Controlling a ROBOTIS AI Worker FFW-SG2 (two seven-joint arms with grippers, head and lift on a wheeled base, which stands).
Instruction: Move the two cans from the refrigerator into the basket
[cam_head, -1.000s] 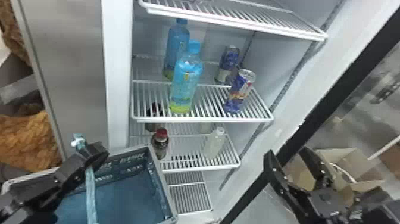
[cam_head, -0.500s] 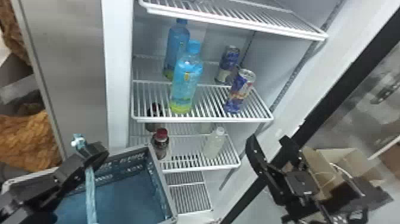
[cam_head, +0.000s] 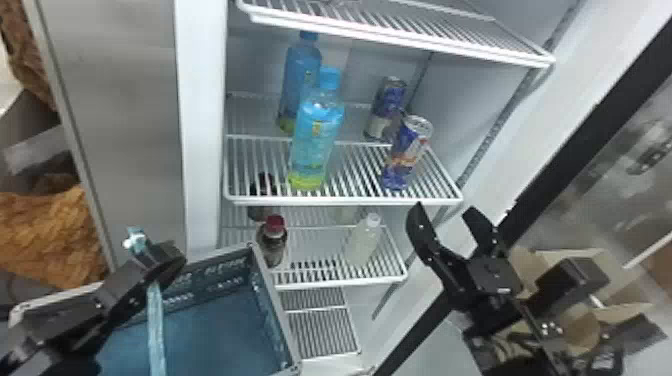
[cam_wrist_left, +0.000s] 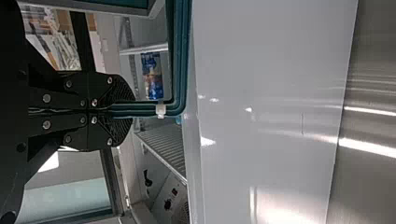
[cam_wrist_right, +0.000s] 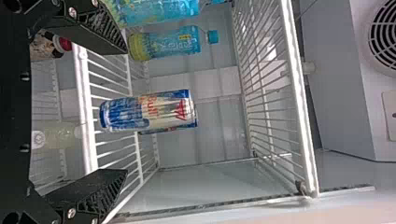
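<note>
Left gripper (cam_wrist_left: 127, 111) is clamped on the handle (cam_head: 156, 327) of the basket (cam_head: 273, 305); if that hold slipped, the basket could tip. On the shelf (cam_head: 345, 201), past the bottle (cam_head: 316, 142), stand the rear can (cam_head: 385, 107) and front can (cam_head: 406, 152). My right gripper (cam_head: 445, 212) is empty, fingers wide apart; going in too low, it could strike the shelf's lip or topple the front can.

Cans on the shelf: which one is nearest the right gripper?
The front can, standing near the front edge of the shelf, just ahead of the right gripper. The back can stands behind it, deeper in.
</note>
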